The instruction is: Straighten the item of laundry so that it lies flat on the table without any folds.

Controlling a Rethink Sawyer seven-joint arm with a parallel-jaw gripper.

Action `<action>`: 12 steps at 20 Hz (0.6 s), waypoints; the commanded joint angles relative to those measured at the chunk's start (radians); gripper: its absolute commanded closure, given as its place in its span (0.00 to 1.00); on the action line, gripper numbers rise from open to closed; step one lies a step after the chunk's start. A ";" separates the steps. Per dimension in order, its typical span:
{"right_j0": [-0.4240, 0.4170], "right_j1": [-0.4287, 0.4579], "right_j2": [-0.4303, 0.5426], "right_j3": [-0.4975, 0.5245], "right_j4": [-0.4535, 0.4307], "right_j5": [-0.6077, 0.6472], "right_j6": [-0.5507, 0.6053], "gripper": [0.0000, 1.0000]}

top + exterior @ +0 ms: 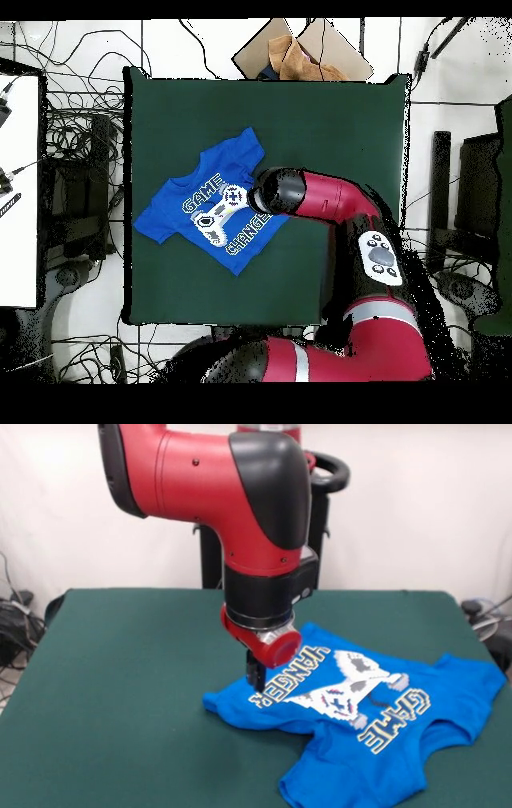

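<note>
1. The item of laundry [364,732], a bright blue T-shirt, lies print side up on the table [120,688], with its white controller picture and lettering in plain sight; in the overhead view the shirt [205,210] sits askew on the green cloth, one sleeve almost at the table's left edge
2. Much of the front looks spread out, so the task seems well along, yet not finished: in the front view the blue cloth near the gripper bunches into a rolled edge, and a dark crease runs under the print toward the lower hem
3. What is left, as I judge it, is to draw out that bunched edge and smooth the sleeves and hem until no fold shows
4. The gripper [255,678] hangs straight down from the red arm [216,480], with its tip at the shirt's bunched edge beside the lettering; whether it touches the cloth is unclear
5. Its tip shows only as one dark block, so I cannot tell whether it is parted, closed or pinching cloth
</note>
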 commanded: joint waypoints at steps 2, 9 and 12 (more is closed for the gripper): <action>0.001 0.022 0.092 -0.030 -0.071 0.037 -0.136 1.00; -0.009 0.029 0.106 -0.055 -0.099 0.040 -0.143 1.00; -0.002 0.040 0.107 -0.071 -0.107 0.041 -0.132 1.00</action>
